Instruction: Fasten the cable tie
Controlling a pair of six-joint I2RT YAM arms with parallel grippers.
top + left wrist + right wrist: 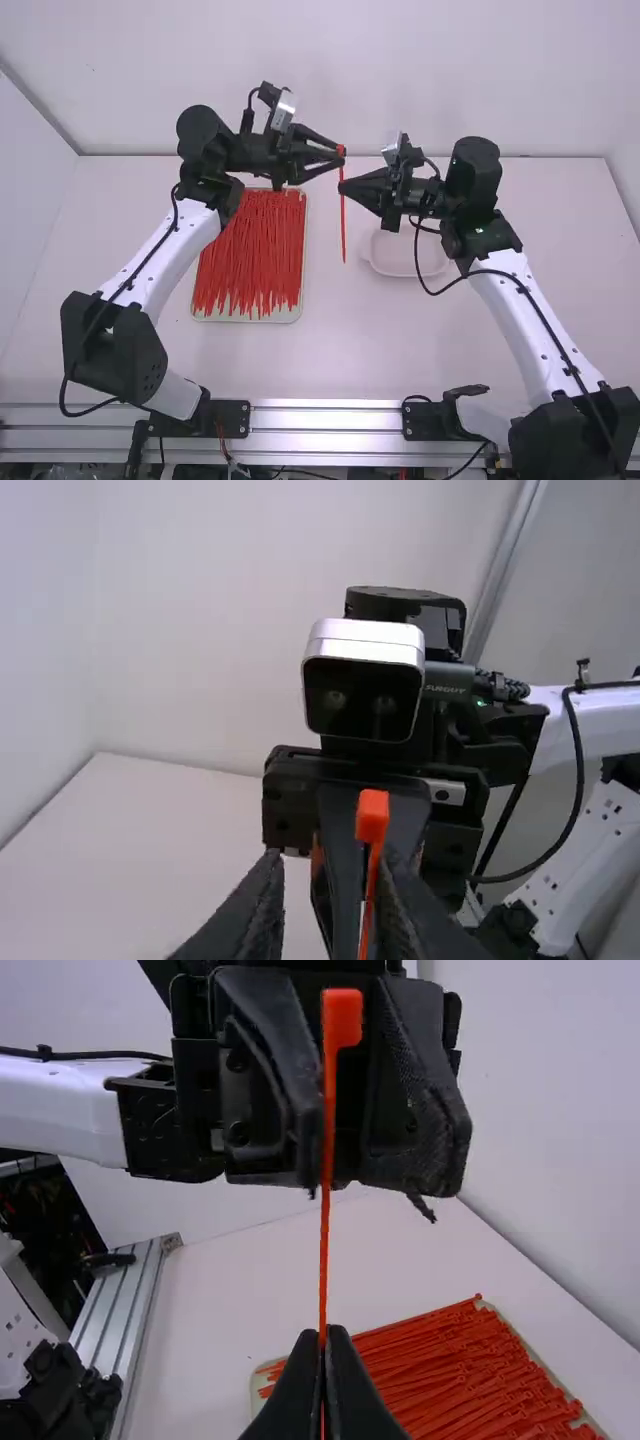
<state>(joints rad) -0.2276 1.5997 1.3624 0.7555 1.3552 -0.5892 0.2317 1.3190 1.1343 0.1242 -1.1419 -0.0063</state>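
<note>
A single red cable tie (pixel 343 220) hangs upright above the middle of the table, its square head (pixel 341 1015) at the top. My right gripper (pixel 343 186) is shut on the strap a little below the head, and in the right wrist view its own fingertips (pixel 322 1360) pinch the strap (pixel 323 1260). My left gripper (pixel 338 157) faces it from the left at the height of the head. Its fingers (pixel 420 1090) stand apart on either side of the strap, open. In the left wrist view the head (pixel 372 815) shows beside one of the left gripper's fingers (pixel 400 915).
A tray (pixel 297 312) heaped with several red cable ties (pixel 250 255) lies left of the middle, below the left arm. A shallow white dish (pixel 400 262) sits under the right gripper. A metal rail (pixel 320 415) runs along the table's front edge.
</note>
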